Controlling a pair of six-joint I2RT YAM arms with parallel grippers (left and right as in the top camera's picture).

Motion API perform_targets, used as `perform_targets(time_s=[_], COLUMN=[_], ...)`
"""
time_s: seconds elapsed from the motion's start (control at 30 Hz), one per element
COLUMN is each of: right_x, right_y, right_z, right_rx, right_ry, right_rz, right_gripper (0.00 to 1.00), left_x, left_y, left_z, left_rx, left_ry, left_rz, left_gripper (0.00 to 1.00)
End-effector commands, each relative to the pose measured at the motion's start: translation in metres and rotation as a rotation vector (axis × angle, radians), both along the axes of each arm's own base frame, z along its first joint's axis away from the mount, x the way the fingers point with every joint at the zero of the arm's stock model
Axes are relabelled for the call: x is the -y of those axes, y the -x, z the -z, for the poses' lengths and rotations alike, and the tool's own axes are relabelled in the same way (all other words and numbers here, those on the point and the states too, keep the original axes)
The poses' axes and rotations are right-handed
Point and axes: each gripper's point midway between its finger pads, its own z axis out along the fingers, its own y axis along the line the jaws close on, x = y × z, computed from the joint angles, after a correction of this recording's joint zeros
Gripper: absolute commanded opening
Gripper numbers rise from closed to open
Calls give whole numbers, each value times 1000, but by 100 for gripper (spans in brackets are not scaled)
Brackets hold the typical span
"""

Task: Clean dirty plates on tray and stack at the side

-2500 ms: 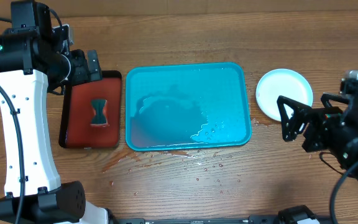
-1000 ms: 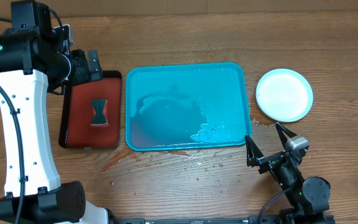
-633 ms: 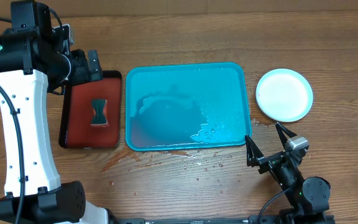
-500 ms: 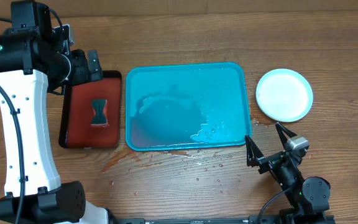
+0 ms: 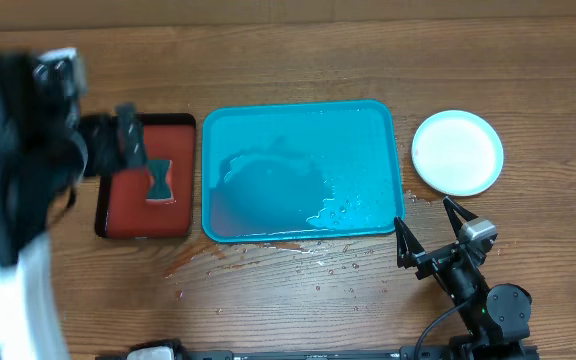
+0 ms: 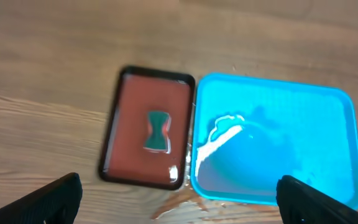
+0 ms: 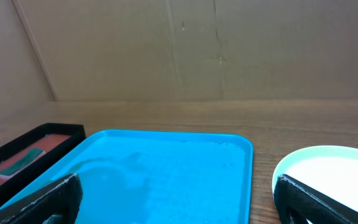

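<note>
The turquoise tray (image 5: 303, 215) lies in the middle of the table, wet and with no plates on it; it also shows in the left wrist view (image 6: 303, 137) and the right wrist view (image 7: 185, 168). The plates (image 5: 457, 152) sit to its right, a clean white one on top with a light cyan rim under it; no yellow-green plate shows. The stack's edge shows in the right wrist view (image 7: 334, 171). My right gripper (image 5: 430, 235) is open and empty, in front of the tray's right corner (image 7: 178, 186). My left gripper (image 5: 128, 140) is blurred, open and empty, high over the red tray (image 6: 179, 186).
A dark red black-rimmed tray (image 5: 118, 215) lies left of the turquoise tray, with a teal hourglass sponge (image 5: 159, 180) on it, also seen from the left wrist (image 6: 158, 130). Water drops and a wet streak (image 5: 298, 255) lie on the wood in front of the turquoise tray.
The right arm drew back from beside the plates to the table's front and has stayed there. The left arm, still until now, is in blurred motion over the red tray.
</note>
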Motion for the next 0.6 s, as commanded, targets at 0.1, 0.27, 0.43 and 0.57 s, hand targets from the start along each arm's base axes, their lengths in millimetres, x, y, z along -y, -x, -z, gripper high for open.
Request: perform_targets(time_s=[0.1,0.27,0.43,0.57], right_x=[1,1,1,1], right_y=[0,0,0,0], right_z=[1,1,1,1], right_rx=[10,10,10,10], right_ry=[-1,-1,-1,-1], right_rz=[2,2,2,2], right_gripper=[100,100,100,100], left_x=[-7,0,17,34], left_y=[63,83,77,72], left_z=[-51,-54,-31,2], left_rx=[243,389,543,692], left_ry=[-106,-101,-65,-111], left_rz=[-36,-21,67,198], left_gripper=[100,100,100,100])
